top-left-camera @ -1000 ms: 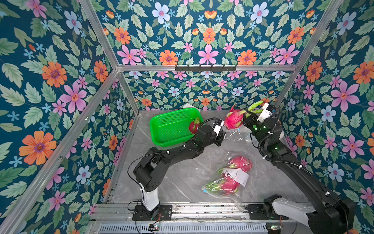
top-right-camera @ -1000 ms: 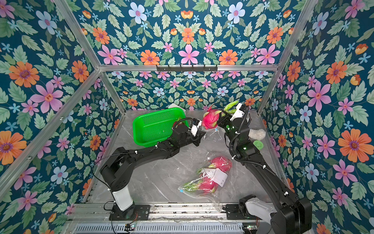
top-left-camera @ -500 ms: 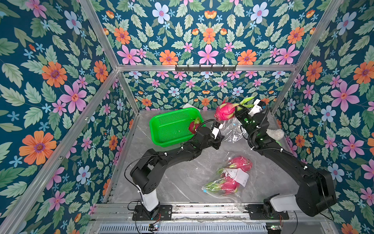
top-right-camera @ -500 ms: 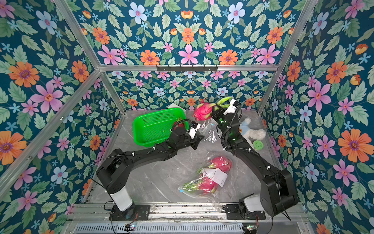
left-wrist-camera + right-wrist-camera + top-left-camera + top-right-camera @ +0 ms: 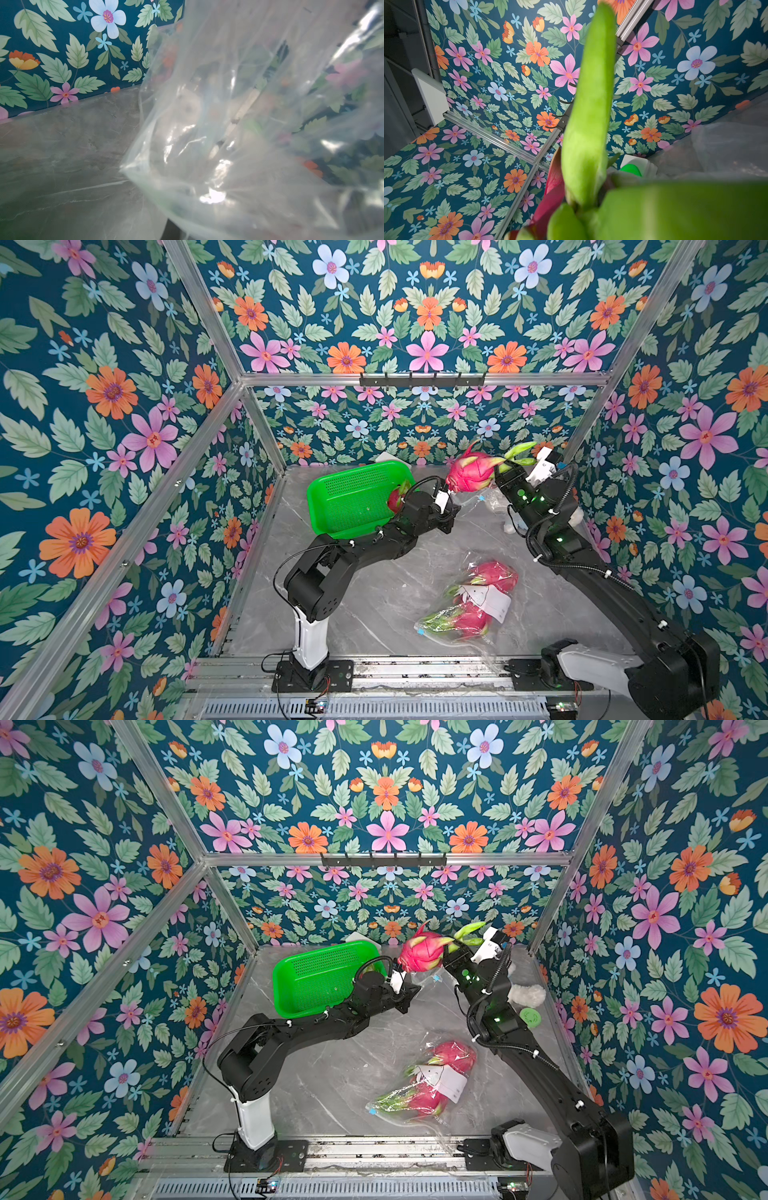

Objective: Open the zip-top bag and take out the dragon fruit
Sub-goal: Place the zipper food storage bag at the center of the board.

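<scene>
My right gripper (image 5: 503,473) is shut on the green scales of a magenta dragon fruit (image 5: 471,472), held in the air near the back wall. In the right wrist view those green scales (image 5: 591,104) hide the jaws. My left gripper (image 5: 451,512) is shut on an edge of a clear, limp zip-top bag (image 5: 484,502) just below that fruit. This plastic (image 5: 249,124) fills the left wrist view. A second zip-top bag (image 5: 469,605) lies at the front right with two dragon fruits inside. Another dragon fruit (image 5: 395,497) rests in the green basket (image 5: 353,497).
A white fluffy toy (image 5: 528,994) and a green disc (image 5: 530,1017) lie by the right wall behind my right arm. A white object (image 5: 388,458) sits behind the basket. A black hook rail (image 5: 422,379) runs along the back wall. Grey marble tabletop (image 5: 374,593) lies between the arms.
My right gripper has carried the dragon fruit a little left and up toward the back wall. The left gripper has stayed shut on the bag, almost in place.
</scene>
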`<state>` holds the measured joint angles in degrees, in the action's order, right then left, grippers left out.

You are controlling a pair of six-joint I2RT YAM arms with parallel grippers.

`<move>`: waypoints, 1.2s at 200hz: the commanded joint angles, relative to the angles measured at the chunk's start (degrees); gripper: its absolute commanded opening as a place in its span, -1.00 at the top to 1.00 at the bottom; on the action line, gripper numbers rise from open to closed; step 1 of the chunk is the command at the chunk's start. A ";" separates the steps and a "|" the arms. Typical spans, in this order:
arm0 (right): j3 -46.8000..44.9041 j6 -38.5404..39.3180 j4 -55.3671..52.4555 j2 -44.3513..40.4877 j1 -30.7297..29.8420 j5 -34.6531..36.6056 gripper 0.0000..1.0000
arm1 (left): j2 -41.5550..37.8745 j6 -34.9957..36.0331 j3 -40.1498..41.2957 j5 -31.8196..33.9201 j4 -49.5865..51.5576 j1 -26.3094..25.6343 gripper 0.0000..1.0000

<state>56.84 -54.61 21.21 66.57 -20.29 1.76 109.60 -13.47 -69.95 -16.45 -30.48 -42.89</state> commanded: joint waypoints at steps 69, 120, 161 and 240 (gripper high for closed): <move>4.68 -5.20 13.04 9.53 0.34 -21.88 1.00 | -2.05 -2.45 3.16 -4.35 0.72 0.82 0.99; 6.35 1.62 2.15 6.36 0.30 -30.84 1.00 | -1.75 -0.14 1.95 -2.38 1.87 2.95 1.00; 6.72 9.39 -10.68 2.17 0.47 -33.48 1.00 | -1.61 1.65 0.94 -3.94 1.92 6.15 1.00; 7.68 15.23 -18.72 3.51 1.06 -41.95 1.00 | -3.25 3.82 -0.13 -7.02 3.88 6.46 1.00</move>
<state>64.12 -41.39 3.60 68.84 -19.11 -35.05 106.48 -10.35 -68.95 -23.14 -29.02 -36.71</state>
